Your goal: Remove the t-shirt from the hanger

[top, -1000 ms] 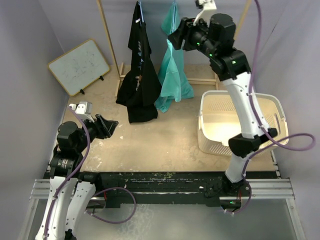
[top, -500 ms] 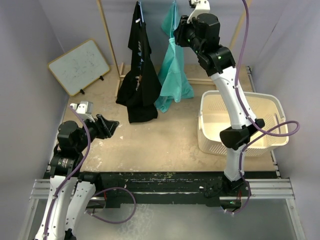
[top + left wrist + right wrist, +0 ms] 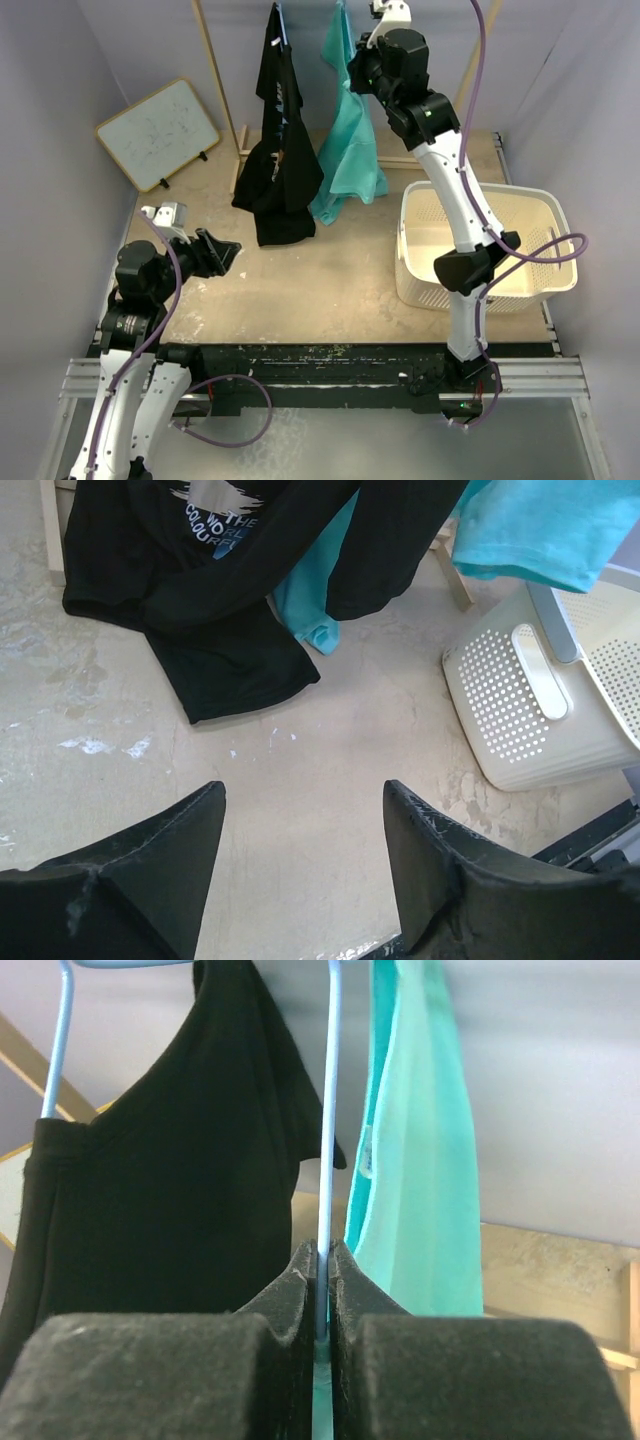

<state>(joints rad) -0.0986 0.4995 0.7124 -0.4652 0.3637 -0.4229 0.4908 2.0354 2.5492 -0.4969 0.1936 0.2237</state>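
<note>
A teal t-shirt [image 3: 350, 150] hangs from the rail at the back, beside a black t-shirt [image 3: 280, 150]. My right gripper [image 3: 354, 72] is raised to the teal shirt's top. In the right wrist view its jaws [image 3: 323, 1252] are shut on a thin light-blue hanger wire [image 3: 325, 1110], with the teal t-shirt [image 3: 420, 1160] just to the right and the black t-shirt [image 3: 170, 1190] to the left. My left gripper [image 3: 225, 250] stays low over the table at the left, open and empty [image 3: 300, 800], pointing toward the black t-shirt's hem [image 3: 230, 660].
A white perforated basket [image 3: 480, 195] stands on the table at the right, also in the left wrist view [image 3: 540, 670]. A small whiteboard [image 3: 160, 132] leans at the back left. The wooden rack's post [image 3: 215, 70] rises left of the black shirt.
My right arm swung left and down to the teal shirt's top, and its jaws closed on the hanger wire. The left jaws spread a little wider; that arm stayed put.
</note>
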